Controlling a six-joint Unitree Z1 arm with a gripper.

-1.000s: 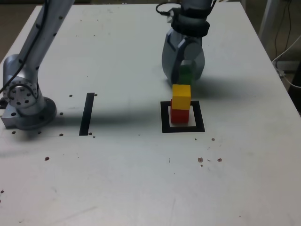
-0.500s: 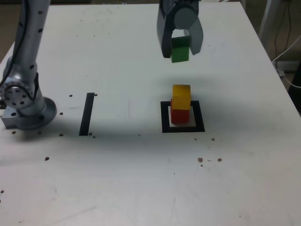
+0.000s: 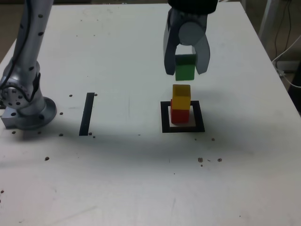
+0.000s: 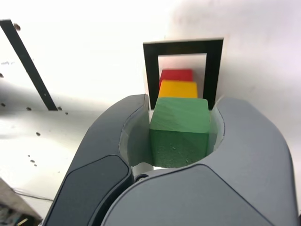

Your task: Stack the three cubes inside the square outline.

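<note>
Exterior view, going left to right: the grey metal arm base point(image 3: 23, 106) is sitting at nine o'clock on the white table point(image 3: 141, 179), a straight black tape strip point(image 3: 87, 114) is lying just past it, and the thick black tape square outline point(image 3: 183, 117) is lying right of centre. Inside it the small red cube point(image 3: 179, 115) is resting on the white centre, and the small yellow cube point(image 3: 181, 96) is sitting on top of it. At twelve o'clock from that pair, the grey curved-jaw gripper point(image 3: 186, 70) is hanging with its fingers closed narrowly around the small green cube point(image 3: 185, 67), which is clear of the yellow one. Two cubes are stacked; by my reading, only lowering and releasing the green one is remaining.
</note>
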